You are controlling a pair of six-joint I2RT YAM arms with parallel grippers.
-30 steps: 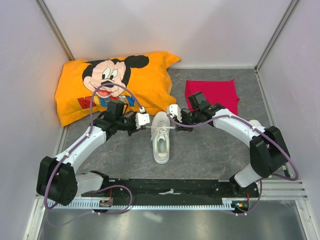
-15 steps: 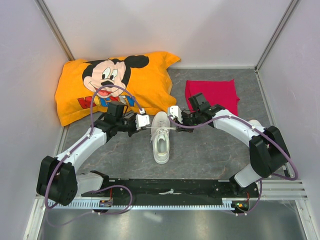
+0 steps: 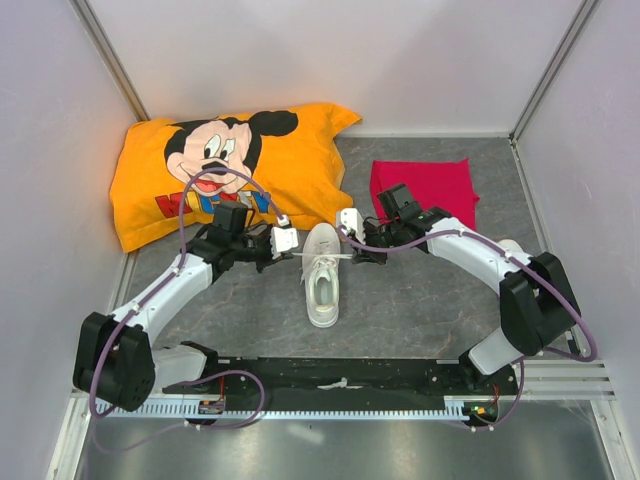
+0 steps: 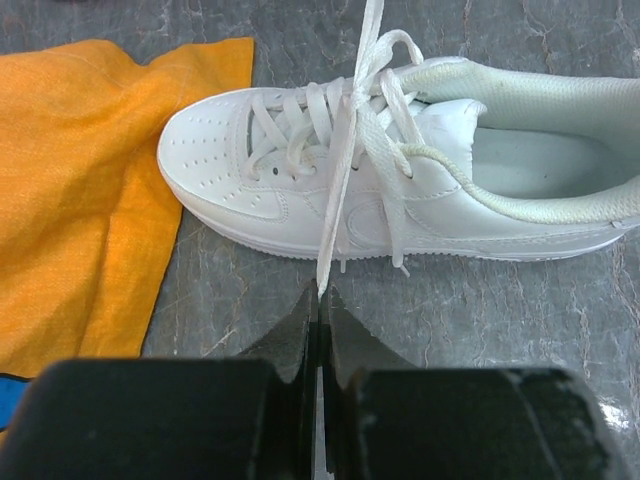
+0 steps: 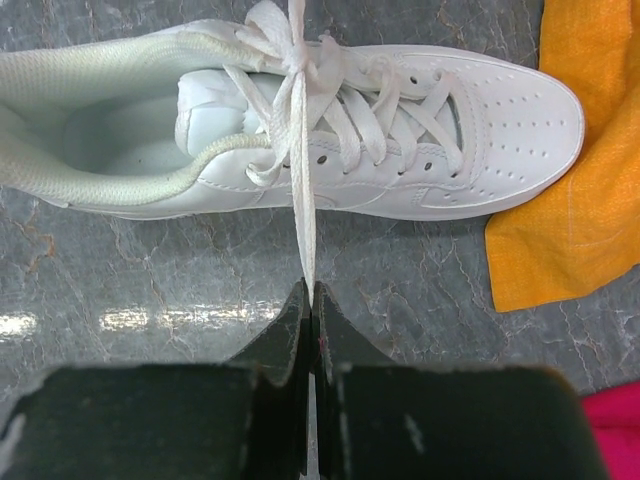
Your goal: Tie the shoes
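Showing, from above, a white shoe (image 3: 322, 275) lying on the grey worktop (image 3: 420, 300), toe toward the orange pillow (image 3: 230, 170), a red cloth (image 3: 425, 185) off to the right. Flanking the shoe with the left arm (image 3: 160, 290) and the right arm (image 3: 480, 250), both reaching in level with its laced part. At the left wrist: pinching the left jaws together on a strand of white lace (image 4: 340, 190), holding it stretched straight to the knot over the shoe (image 4: 250, 180), with the toe just beside the pillow (image 4: 80, 200). At the right wrist: clamping the right jaws on another strand of lace (image 5: 300, 190), holding it taut across the side of the shoe (image 5: 480, 120), with the pillow (image 5: 590, 200) corner by the toe.
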